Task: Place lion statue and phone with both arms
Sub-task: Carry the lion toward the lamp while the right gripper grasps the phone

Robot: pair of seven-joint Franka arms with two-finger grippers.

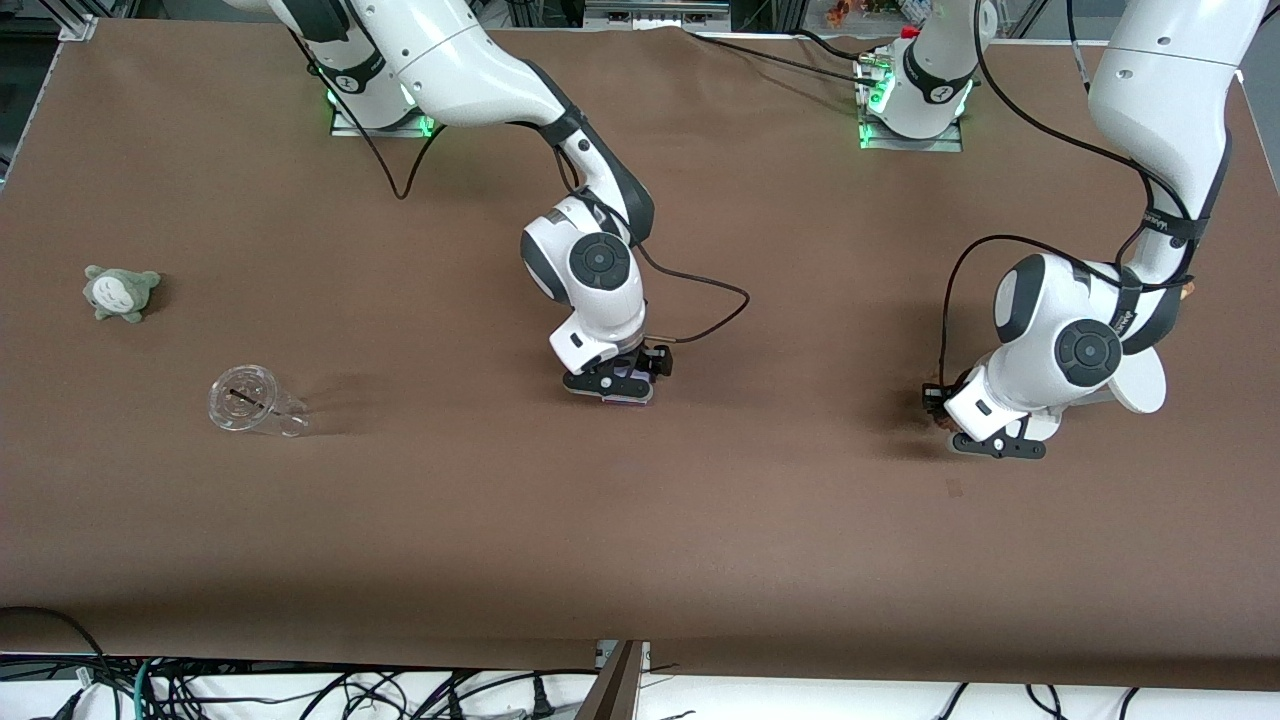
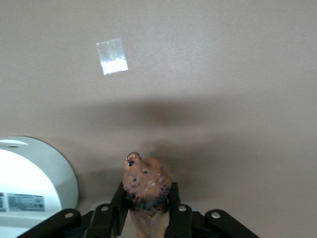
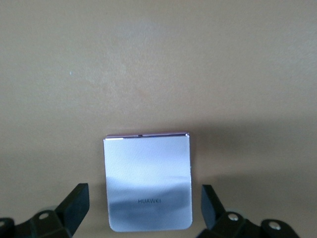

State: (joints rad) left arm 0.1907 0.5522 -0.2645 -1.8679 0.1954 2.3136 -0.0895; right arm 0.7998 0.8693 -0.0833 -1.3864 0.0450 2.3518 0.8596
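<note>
The lion statue (image 2: 146, 184), orange-brown with dark specks, sits clamped between the fingers of my left gripper (image 2: 147, 208), head end sticking out. That gripper (image 1: 990, 440) is low over the table at the left arm's end, beside a white round stand base. The phone (image 3: 147, 181), a pale lavender rectangle with a small marking, lies flat on the table. My right gripper (image 3: 146, 208) is open with one finger on each side of the phone and a gap to both. In the front view this gripper (image 1: 625, 385) is low at the table's middle, over the phone (image 1: 632, 388).
A white round-based stand (image 1: 1140, 385) stands right beside the left gripper and shows in the left wrist view (image 2: 29, 183). A small shiny tape patch (image 2: 112, 56) is on the cloth. A grey plush toy (image 1: 120, 292) and a clear upright cup are toward the right arm's end.
</note>
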